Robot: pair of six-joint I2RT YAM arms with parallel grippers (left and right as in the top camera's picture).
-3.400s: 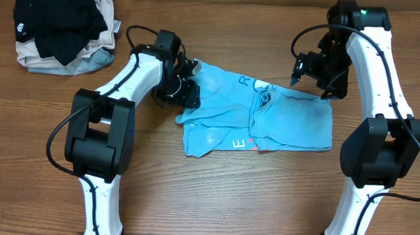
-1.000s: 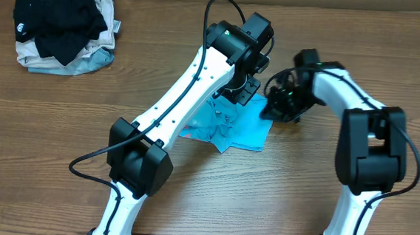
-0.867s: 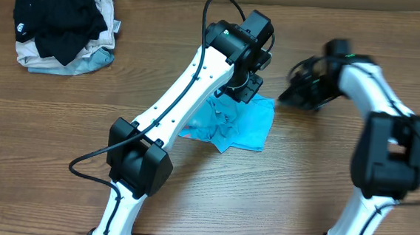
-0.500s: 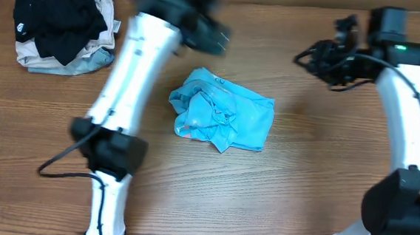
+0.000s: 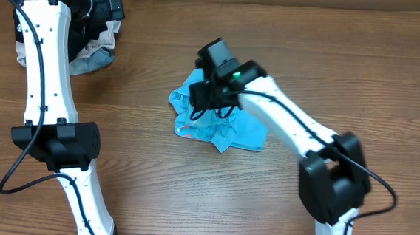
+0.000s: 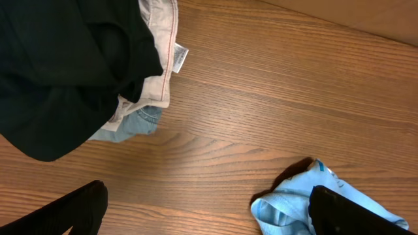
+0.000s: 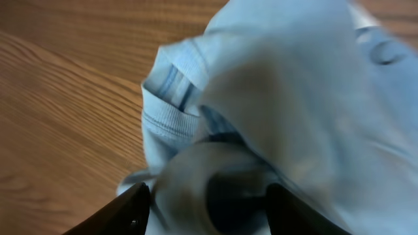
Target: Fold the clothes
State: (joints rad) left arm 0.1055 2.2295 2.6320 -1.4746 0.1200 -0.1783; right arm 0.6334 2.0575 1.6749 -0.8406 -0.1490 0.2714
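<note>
The sky-blue T-shirt (image 5: 228,126) lies crumpled in a loose heap at the table's middle. Its edge also shows at the bottom right of the left wrist view (image 6: 287,202). My right gripper (image 5: 198,106) is above the heap's upper left. In its wrist view the right gripper (image 7: 212,209) stands open, with a bunched fold of the blue fabric (image 7: 261,98) below the fingers. My left gripper (image 5: 108,5) hangs far away at the back left, over the edge of the garment pile. It (image 6: 209,219) is wide open and holds nothing.
A pile at the back left holds a black garment (image 6: 59,72), a beige one (image 6: 160,39) and a pale grey-blue one (image 5: 88,63). The left arm's white links (image 5: 47,62) stand in front of the pile. The table's back edge (image 5: 292,3) runs along the top.
The left arm has swung from the middle to the back-left pile. The right arm has come in from the right and dropped its opened gripper onto the shirt, which has been bunched into a heap.
</note>
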